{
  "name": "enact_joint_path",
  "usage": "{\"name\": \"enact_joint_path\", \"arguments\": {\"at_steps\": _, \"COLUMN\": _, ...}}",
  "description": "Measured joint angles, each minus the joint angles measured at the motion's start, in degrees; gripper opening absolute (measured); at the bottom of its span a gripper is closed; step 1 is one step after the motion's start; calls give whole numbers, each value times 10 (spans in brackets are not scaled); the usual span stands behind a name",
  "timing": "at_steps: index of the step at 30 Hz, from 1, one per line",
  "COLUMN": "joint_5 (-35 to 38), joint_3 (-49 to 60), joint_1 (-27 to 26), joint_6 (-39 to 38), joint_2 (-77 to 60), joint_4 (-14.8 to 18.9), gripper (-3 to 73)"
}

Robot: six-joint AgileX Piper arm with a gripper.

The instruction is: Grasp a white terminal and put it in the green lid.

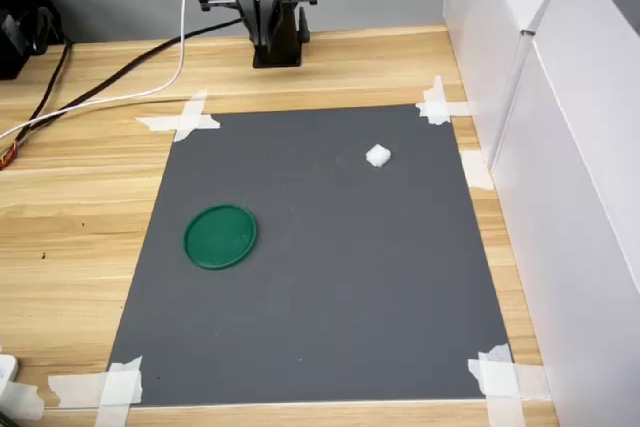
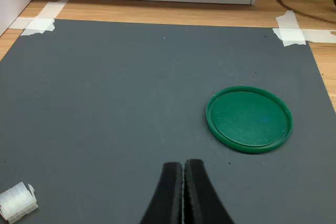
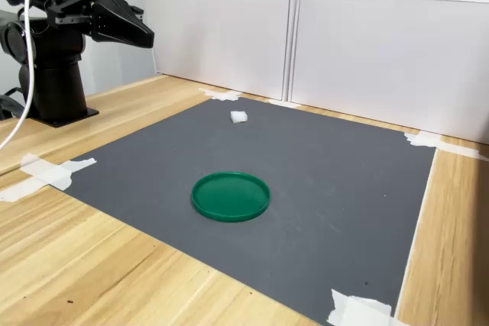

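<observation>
1. My pincer (image 2: 183,192) is clenched with nothing between its black jaws; in the wrist view the two tips meet along a thin seam. It hangs high, back by the arm's base at the far edge of the tabletop (image 1: 70,207), off the grey mat (image 1: 330,287).
2. The white terminal (image 1: 378,155) lies on the mat, toward the far corner on the first exterior view's right. From the pincer it sits forward, down and off to one side. In the wrist view it shows near a corner of the picture (image 2: 18,203), well apart from the tips.
3. The green lid (image 1: 220,237) rests flat on the mat, empty, well apart from the terminal and on the opposite side of the pincer's line. I judge the coming move needs a sideways swing toward the terminal, a release of the jaws, then a descent.
4. The terminal looks slightly longer than wide in the wrist view, its long side skewed to the jaw seam. I would probably need to turn the wrist.
5. Hard to read: the terminal's ribbed faces are blurred. In both exterior views it is only a tiny white block. The first exterior view crops the arm's top.
</observation>
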Motion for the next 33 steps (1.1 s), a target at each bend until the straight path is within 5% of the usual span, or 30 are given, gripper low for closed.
{"name": "enact_joint_path", "arguments": {"at_steps": 19, "joint_5": 5, "joint_3": 0, "joint_1": 0, "joint_6": 2, "joint_2": 0, "joint_4": 0, "gripper": -15}}
{"name": "enact_joint_path", "arguments": {"at_steps": 33, "joint_5": 108, "joint_3": -126, "joint_1": 0, "joint_6": 1, "joint_2": 117, "joint_4": 0, "gripper": -15}}
